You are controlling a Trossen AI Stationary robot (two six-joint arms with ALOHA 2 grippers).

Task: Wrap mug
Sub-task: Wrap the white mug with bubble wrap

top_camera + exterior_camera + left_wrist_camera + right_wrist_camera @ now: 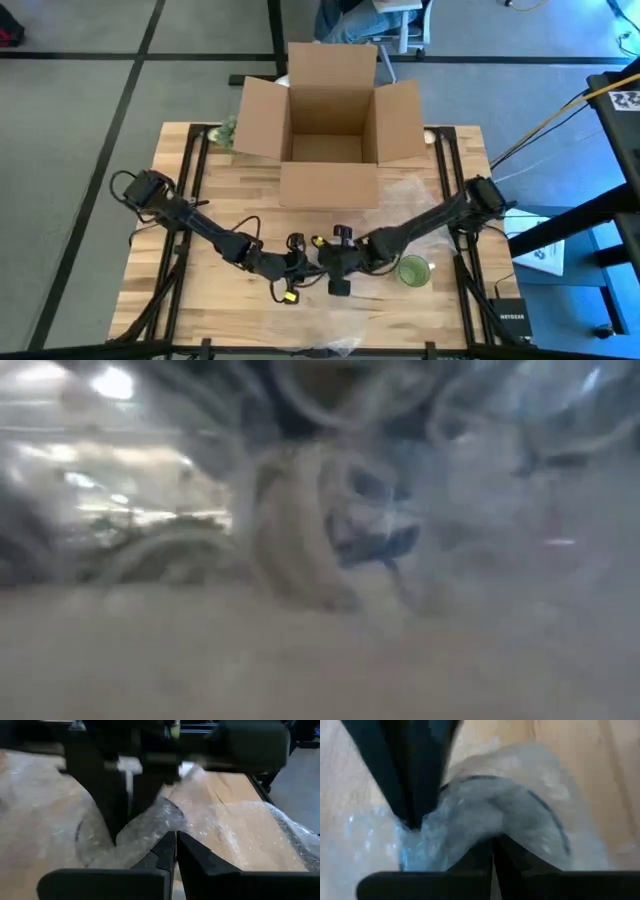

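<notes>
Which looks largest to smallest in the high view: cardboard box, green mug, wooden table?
1. wooden table
2. cardboard box
3. green mug

The gaps are plain; nearness to the camera makes no doubt.

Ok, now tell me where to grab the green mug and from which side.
Take the mug by its rim, from straight above: it stands upright, mouth open upward, so one finger can go inside, one outside. I cannot make out a handle. The right pincer is nearest, but it is shut on the bubble wrap.
</notes>
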